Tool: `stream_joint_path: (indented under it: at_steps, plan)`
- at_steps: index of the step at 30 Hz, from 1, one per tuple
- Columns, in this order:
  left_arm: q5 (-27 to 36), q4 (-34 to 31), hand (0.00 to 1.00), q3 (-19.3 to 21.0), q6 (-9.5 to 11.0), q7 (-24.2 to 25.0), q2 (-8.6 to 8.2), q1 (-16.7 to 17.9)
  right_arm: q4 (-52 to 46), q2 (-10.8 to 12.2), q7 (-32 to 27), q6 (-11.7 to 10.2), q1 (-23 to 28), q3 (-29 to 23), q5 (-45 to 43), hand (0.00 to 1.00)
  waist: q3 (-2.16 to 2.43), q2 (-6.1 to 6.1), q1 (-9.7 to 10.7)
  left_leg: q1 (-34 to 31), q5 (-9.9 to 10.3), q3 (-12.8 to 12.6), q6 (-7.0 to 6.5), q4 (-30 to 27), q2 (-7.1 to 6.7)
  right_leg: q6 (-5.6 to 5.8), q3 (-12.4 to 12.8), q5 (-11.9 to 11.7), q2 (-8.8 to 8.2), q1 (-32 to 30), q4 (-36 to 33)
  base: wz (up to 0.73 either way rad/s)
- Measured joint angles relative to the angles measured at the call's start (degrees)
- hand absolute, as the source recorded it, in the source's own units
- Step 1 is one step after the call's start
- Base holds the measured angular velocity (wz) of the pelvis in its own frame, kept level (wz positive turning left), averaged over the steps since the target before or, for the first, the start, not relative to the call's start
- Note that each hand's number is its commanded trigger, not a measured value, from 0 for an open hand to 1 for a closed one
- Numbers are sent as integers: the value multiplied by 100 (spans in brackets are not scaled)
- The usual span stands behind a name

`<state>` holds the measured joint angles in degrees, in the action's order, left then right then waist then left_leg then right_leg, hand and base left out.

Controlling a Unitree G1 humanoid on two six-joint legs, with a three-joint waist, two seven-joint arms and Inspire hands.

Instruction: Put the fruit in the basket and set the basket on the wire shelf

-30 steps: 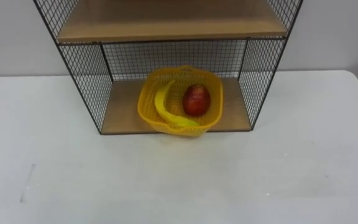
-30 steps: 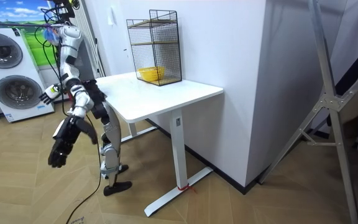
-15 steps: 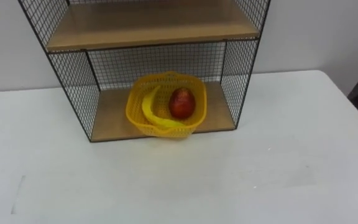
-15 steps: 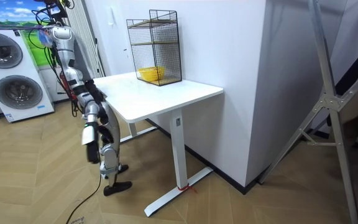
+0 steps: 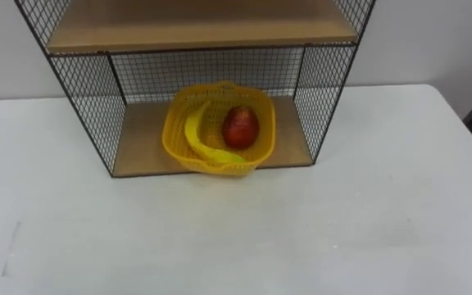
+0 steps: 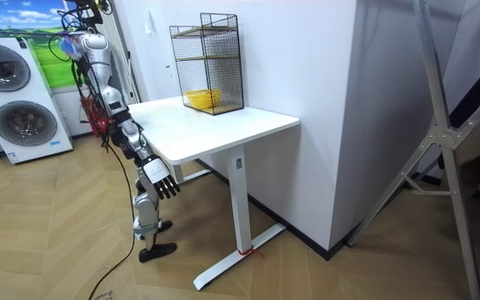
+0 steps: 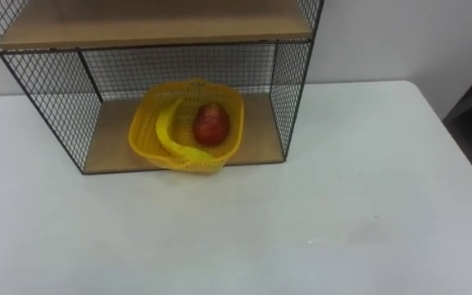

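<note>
A yellow mesh basket (image 5: 218, 161) sits on the bottom board of the black wire shelf (image 5: 80, 82), its front rim reaching just past the board's edge. Inside it lie a yellow banana (image 5: 194, 136) on the left and a red apple (image 5: 240, 125) on the right. In the room view the basket (image 6: 202, 99) shows as a yellow spot low in the shelf (image 6: 207, 50). I stand at the table's end on the room view's left, facing the shelf. My right hand (image 6: 159, 177) hangs below the tabletop, open, with fingers spread and nothing in them.
The shelf stands at the back of a white table (image 5: 236, 238), against the wall, with a wooden upper board (image 5: 203, 24). Two washing machines (image 6: 15, 108) stand behind me on the room view's left. Wooden floor lies around the table.
The eye view has shifted a little while the basket and fruit stay put in the shelf. In the room view my arm has swung in close to the table's edge.
</note>
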<state>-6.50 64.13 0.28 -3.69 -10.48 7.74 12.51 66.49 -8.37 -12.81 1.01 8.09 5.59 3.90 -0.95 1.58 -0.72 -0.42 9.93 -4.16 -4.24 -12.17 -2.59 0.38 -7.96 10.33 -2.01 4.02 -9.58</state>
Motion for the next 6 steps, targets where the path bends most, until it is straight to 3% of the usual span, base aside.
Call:
stream_joint_path:
  at_steps: [6]
  plan:
    - [8, 11, 0, 16, 1, 122, -6, 49, 77, 2, 190, -45, 3, -22, -42, 0, 16, -19, 11, 27, 3, -10, 0, -47, 7, -2, 0, -1, 0, 22, -1, 0]
